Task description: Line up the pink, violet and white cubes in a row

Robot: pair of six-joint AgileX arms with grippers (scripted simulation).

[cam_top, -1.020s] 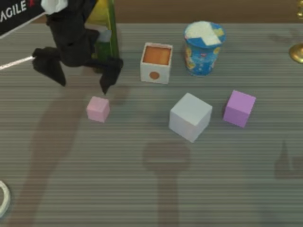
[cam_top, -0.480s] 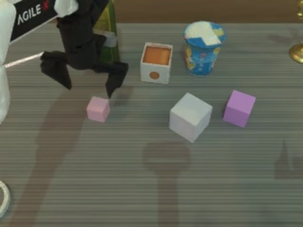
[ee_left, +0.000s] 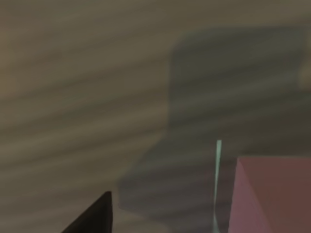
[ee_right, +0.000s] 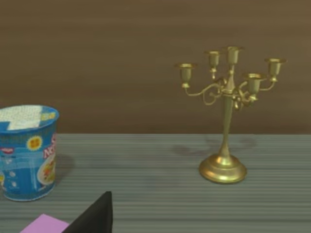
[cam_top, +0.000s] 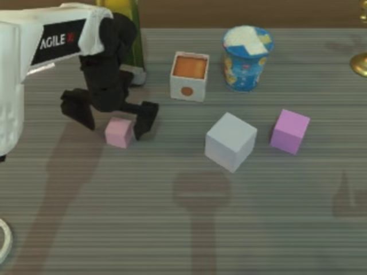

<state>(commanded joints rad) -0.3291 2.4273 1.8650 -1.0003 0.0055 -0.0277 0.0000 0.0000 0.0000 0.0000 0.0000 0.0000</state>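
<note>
The small pink cube (cam_top: 118,132) sits at the table's left. My left gripper (cam_top: 114,126) hangs open over it, one black finger on each side of the cube. In the left wrist view the pink cube (ee_left: 272,194) fills a corner, close beside one finger (ee_left: 97,218). The large white cube (cam_top: 230,141) rests in the middle. The violet cube (cam_top: 290,131) lies to its right. My right arm is outside the top view; its wrist view shows one black finger (ee_right: 97,216) spread wide and a corner of the violet cube (ee_right: 43,224).
A white box with an orange top (cam_top: 189,76) and a blue noodle cup (cam_top: 247,57) stand behind the cubes. A green bottle (cam_top: 133,40) stands behind my left gripper. A gold candelabra (ee_right: 226,111) is at the far right. A white ring (cam_top: 3,240) lies at the left edge.
My left gripper has come forward, down and a little right, from behind the pink cube to straddling it. The cubes have not moved.
</note>
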